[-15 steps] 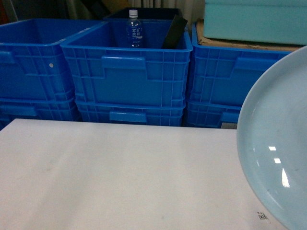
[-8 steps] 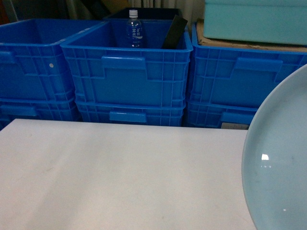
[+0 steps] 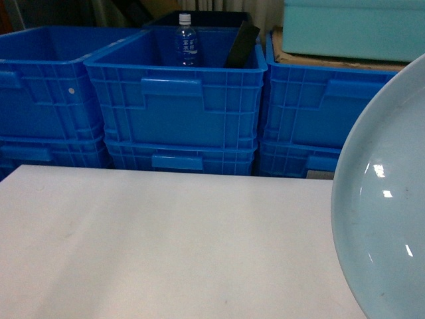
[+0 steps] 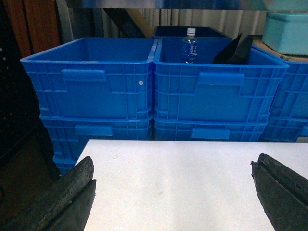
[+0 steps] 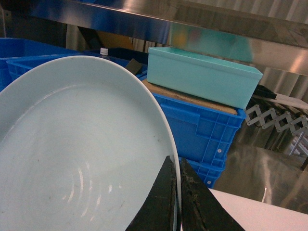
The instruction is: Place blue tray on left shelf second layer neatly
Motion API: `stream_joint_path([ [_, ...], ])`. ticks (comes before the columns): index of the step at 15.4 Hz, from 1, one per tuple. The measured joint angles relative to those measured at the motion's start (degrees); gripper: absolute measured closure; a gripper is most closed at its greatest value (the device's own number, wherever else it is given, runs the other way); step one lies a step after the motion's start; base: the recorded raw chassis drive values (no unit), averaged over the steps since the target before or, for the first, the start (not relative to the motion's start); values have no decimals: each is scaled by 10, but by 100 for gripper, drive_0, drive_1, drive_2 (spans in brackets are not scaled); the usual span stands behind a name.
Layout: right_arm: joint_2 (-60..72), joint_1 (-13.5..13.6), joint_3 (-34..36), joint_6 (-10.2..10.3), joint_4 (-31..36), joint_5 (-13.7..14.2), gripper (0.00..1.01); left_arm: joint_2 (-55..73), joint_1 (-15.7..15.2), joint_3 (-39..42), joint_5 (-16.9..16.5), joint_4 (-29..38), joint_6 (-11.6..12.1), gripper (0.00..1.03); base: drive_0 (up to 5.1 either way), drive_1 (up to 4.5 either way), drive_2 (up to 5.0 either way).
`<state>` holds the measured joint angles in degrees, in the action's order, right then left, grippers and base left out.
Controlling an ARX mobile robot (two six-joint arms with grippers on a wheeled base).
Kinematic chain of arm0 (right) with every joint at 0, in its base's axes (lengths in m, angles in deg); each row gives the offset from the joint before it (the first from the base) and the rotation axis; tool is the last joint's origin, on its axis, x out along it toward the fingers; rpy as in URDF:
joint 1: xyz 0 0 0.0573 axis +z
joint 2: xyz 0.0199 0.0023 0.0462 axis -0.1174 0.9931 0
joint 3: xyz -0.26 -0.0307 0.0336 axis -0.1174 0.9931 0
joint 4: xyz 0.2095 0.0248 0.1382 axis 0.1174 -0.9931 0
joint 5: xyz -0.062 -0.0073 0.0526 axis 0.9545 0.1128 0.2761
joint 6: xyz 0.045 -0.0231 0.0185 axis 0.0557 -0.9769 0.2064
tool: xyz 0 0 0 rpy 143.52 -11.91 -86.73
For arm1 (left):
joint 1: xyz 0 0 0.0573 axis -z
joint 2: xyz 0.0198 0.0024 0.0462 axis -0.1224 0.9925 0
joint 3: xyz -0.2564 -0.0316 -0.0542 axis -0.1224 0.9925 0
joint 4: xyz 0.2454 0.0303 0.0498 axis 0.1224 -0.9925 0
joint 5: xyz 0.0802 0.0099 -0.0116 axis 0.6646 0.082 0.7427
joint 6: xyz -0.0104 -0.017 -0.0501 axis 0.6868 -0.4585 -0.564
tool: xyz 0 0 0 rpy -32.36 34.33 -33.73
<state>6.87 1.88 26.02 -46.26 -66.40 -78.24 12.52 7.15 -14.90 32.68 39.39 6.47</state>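
Observation:
The pale blue tray [image 3: 392, 199] is held up off the white table [image 3: 166, 246] at the right edge of the head view, its glossy inside facing me. In the right wrist view the tray [image 5: 72, 154] fills the left half, and my right gripper [image 5: 177, 161] is shut on its rim, one black finger on each side. My left gripper [image 4: 173, 166] hangs open over the table's near left part with nothing between its fingers. A shiny steel shelf edge [image 5: 192, 21] runs across the top of the right wrist view; I cannot tell which layer it is.
Stacked blue crates [image 3: 176, 100] stand behind the table; one holds a water bottle [image 3: 186, 40] and a black object [image 3: 240, 45]. A teal box [image 5: 202, 74] sits on cardboard on the right crate stack. A grey floor lies to the right.
The tray dipped lower and slightly right half a second ago, then rose again to about where it was; its glints have shifted. The left gripper's motion is not shown.

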Motion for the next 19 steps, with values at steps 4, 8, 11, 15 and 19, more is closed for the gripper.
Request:
stream_joint_path([
  [4,0,0,0,-1,0,2,99,0,0,0,0,0,0,5,0,0,0],
  [8,0,0,0,-2,0,2,99,0,-1,0,1,0,0,5,-56,-56,-56],
  [11,0,0,0,-2,0,2,99,0,-1,0,0,0,0,5,-112,-112,-112],
  [15,0,0,0,-2,0,2,99,0,-1,0,0,0,0,5,-112,-112,-112],
  [19,0,0,0,-2,0,2,99,0,-1,0,0,0,0,5,-112,-112,-112],
])
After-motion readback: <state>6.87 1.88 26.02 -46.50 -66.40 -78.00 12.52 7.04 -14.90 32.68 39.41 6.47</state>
